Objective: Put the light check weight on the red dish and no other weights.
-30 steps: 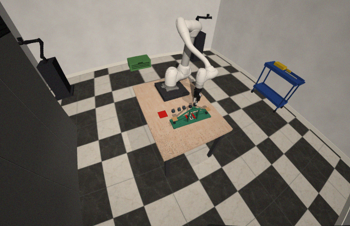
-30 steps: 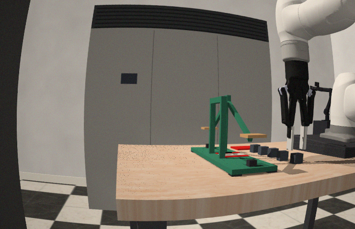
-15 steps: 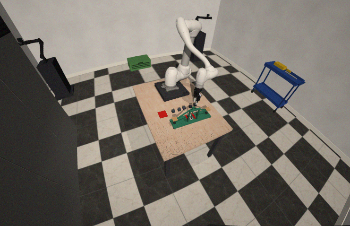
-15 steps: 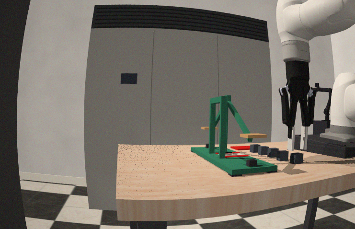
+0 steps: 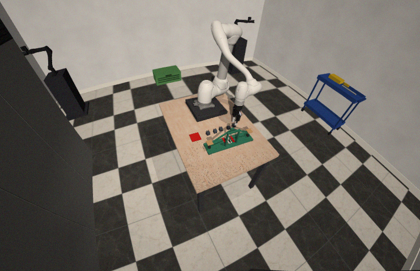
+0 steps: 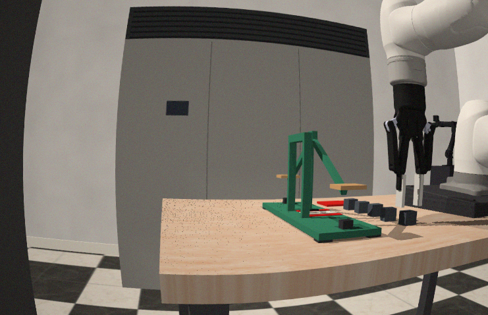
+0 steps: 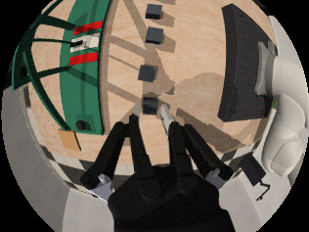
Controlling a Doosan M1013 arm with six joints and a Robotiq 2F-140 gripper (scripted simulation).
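Observation:
The gripper (image 5: 234, 123) (image 6: 409, 196) (image 7: 152, 115) points down, partly open and empty, above the end weight (image 6: 407, 217) (image 7: 150, 106) of a row. Its fingertips are above the table. The other dark weights stand spaced along the row, among them one next to the end one (image 6: 388, 213) (image 7: 147, 73) and one at the far end (image 5: 207, 132) (image 6: 350, 203). The red dish (image 5: 195, 136) (image 6: 328, 203) lies flat and bare past the far end. The green rocker balance (image 5: 216, 148) (image 6: 357, 232) (image 7: 93, 112) has two empty wooden pans (image 5: 210, 142) (image 6: 348, 186); its pointer (image 7: 77, 44) is over the white field.
The balance stands beside the row, its uprights and arms rising above the table (image 5: 216, 172) (image 6: 222, 245). The arm's black base plate (image 5: 202, 115) (image 7: 244, 72) is on the row's other side. A blue cart (image 5: 325, 111) and a green box (image 5: 167, 75) stand on the floor away from the table.

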